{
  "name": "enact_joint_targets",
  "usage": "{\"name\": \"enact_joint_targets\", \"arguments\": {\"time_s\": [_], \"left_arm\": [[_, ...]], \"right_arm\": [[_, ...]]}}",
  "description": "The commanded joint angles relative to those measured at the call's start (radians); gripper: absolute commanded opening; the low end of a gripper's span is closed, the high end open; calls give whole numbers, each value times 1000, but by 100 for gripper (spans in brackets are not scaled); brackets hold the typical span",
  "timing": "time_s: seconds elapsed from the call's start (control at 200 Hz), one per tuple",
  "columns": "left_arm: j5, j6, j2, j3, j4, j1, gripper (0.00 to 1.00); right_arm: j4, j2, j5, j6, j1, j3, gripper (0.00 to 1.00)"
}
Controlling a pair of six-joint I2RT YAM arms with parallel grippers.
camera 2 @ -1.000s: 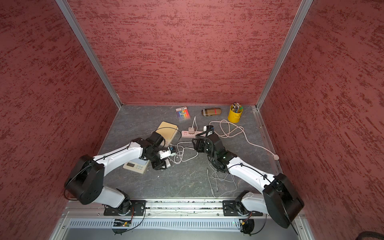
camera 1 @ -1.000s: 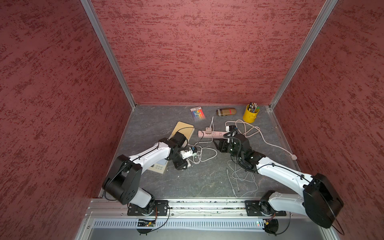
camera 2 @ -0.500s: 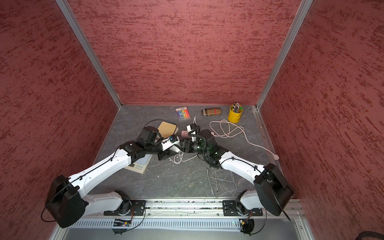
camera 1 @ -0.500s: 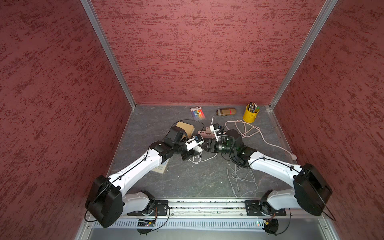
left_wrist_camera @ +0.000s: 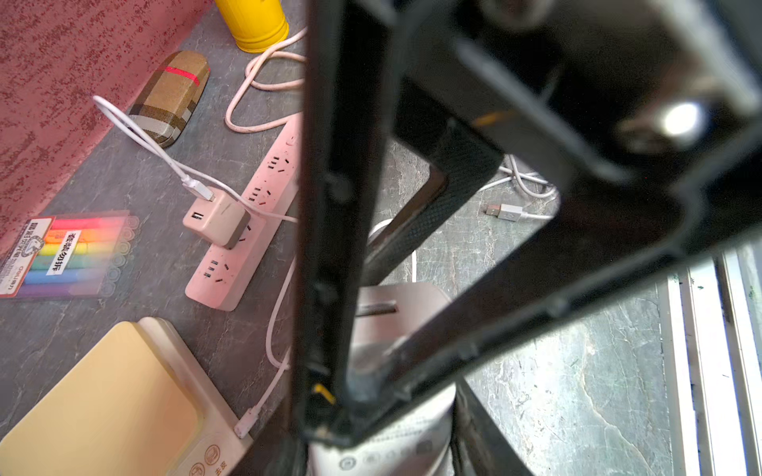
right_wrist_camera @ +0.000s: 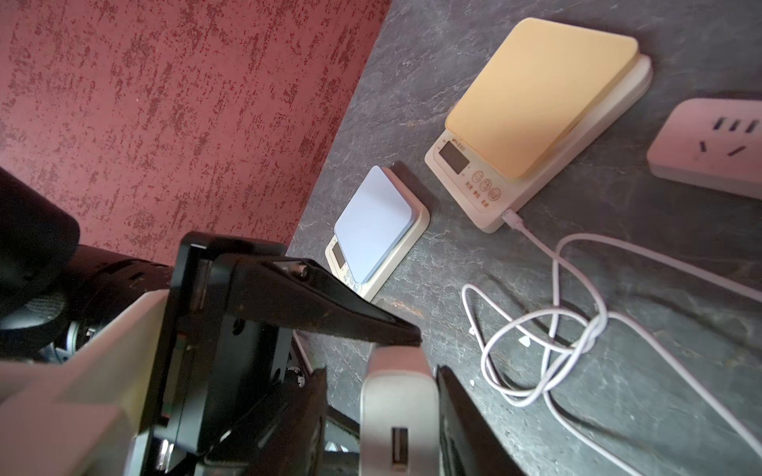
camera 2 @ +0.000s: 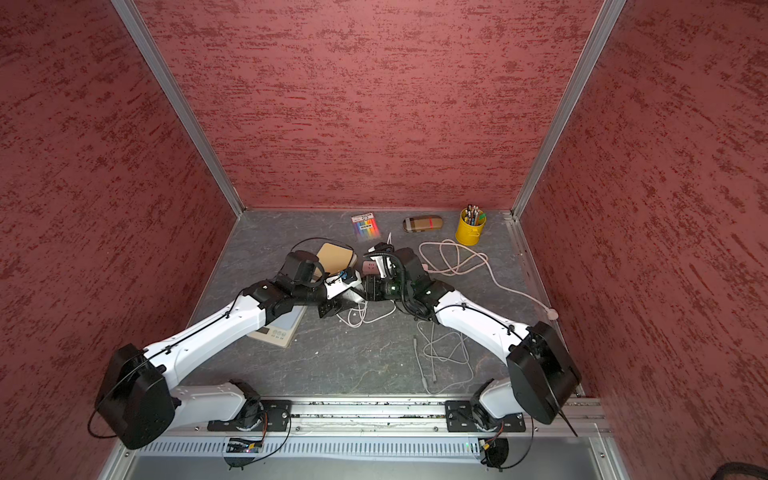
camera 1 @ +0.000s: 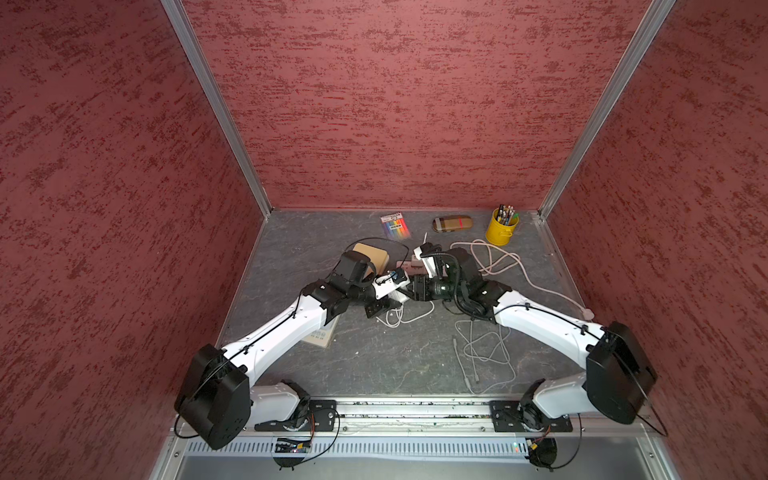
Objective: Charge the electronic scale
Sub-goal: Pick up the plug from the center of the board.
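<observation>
My two grippers meet above the middle of the table. The left gripper (camera 1: 394,291) is shut on a white charger adapter (right_wrist_camera: 396,395). The right gripper (right_wrist_camera: 393,391) straddles that adapter: one finger (right_wrist_camera: 453,412) lies against it, while a gap shows at the other side. A beige-topped electronic scale (right_wrist_camera: 536,94) lies behind with a white cable (right_wrist_camera: 536,329) plugged into its front corner. A smaller blue-topped scale (right_wrist_camera: 375,226) sits near the left wall, under my left arm in both top views. A pink power strip (left_wrist_camera: 247,230) carries another adapter (left_wrist_camera: 214,220).
Along the back wall stand a yellow pen cup (camera 1: 502,227), a plaid case (camera 1: 452,223) and a marker pack (camera 1: 395,226). The strip's pink cord (camera 1: 490,259) coils at the right. A loose white USB cable (camera 1: 482,353) lies tangled in front of the right arm.
The left arm rose from the table and both swung together. The left one carried the adapter up from the cable pile. The right jaws have narrowed around it.
</observation>
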Motion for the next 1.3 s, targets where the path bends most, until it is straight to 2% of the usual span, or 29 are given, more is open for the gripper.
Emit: {"name": "enact_joint_targets", "arguments": {"time_s": [0.0,0.14,0.225,0.281,0.321,0.431,0.461,0.521,0.611,0.721,0.766,0.902,1.002,1.162,1.297], "left_arm": [[31,18,-28,4,38,7,37],[31,26,-36,7,32,9,37],[30,32,-38,9,33,13,37],[30,34,-40,8,35,17,37],[31,36,-40,10,35,20,37],[30,40,-43,7,42,29,37],[29,39,-44,7,41,32,37],[27,26,-46,7,48,35,39],[30,-3,-52,-1,74,38,47],[65,-90,-51,-13,147,50,64],[95,-152,-50,-18,184,58,67],[184,-345,-41,-61,350,82,68],[214,-419,-13,-92,445,84,69],[228,-523,70,-102,566,88,68],[254,-579,162,-60,584,83,67]], "right_arm": [[-112,43,-51,-123,8,75,35],[-215,81,-62,-216,8,156,34],[-278,104,-78,-263,8,208,46],[-316,116,-77,-289,8,237,47],[-338,119,-70,-305,8,250,41],[-410,131,-59,-351,8,284,5],[-430,137,-63,-367,8,296,0],[-480,145,-55,-405,8,322,0],[-548,151,-5,-465,8,362,0],[-642,167,164,-543,6,441,0],[-701,187,232,-603,4,488,0],[-748,215,359,-876,1,534,0],[-763,225,457,-1066,-16,535,0],[-816,273,540,-1237,-152,583,0],[-756,313,528,-1357,-263,570,0]]}}
